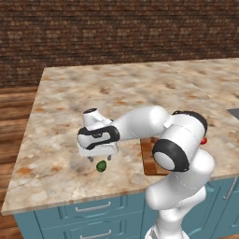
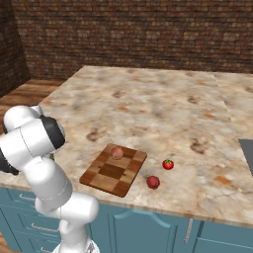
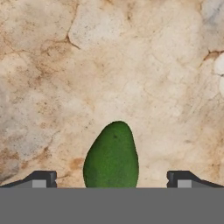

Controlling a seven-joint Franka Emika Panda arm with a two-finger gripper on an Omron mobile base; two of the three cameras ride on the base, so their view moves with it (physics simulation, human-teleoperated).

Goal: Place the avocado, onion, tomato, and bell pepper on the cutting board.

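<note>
Green avocado [image 3: 111, 153] between wide-open pincer [image 3: 111, 179] tips, ungripped

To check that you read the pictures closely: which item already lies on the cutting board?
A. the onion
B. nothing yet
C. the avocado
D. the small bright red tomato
A: the pale pink onion sits on the checkered cutting board, while the avocado lies on the counter under the open gripper.

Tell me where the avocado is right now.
The avocado lies on the marble counter near its front edge, left of the cutting board, directly beneath the open gripper; in the hand view it sits between the jaws.
</note>
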